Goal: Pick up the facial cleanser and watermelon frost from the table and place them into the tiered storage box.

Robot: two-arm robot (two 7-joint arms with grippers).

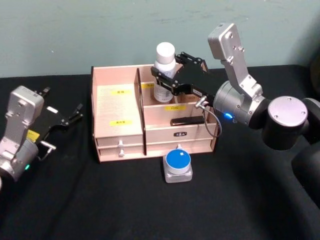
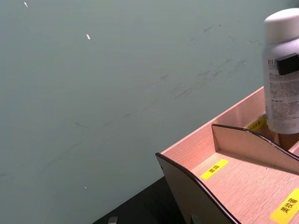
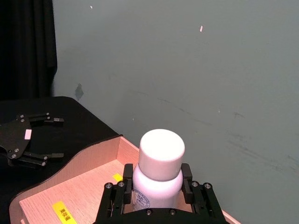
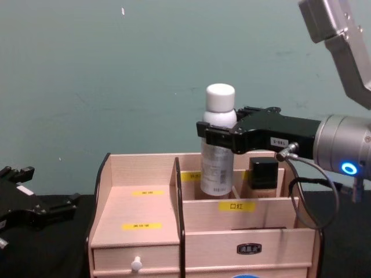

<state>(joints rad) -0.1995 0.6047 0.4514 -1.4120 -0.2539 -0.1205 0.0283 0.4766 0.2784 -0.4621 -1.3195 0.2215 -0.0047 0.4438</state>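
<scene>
- Two things are yours to stow. The facial cleanser, a tall white bottle with a white cap, is held upright over a rear compartment of the tiered storage box. What looks to be the watermelon frost, a squat blue-lidded pot, sits on the counter just in front of the box.
- Your right pincer is pinching the cleanser high on its body, just below the cap. The base shows above the tier wall, not yet resting on the compartment floor.
- Expect the bottle to be stiff, smooth and likely slippery. Tall on a narrow foot, it could tip against the dark-capped bottle beside it.
- A hold on the straight body is safer than one on the rounded shoulder.
- The pot looks light and hard. Take it from above across its flat sides rather than by the slick lid.
- Your left pincer is spread, idle over the counter well left of the box.
</scene>
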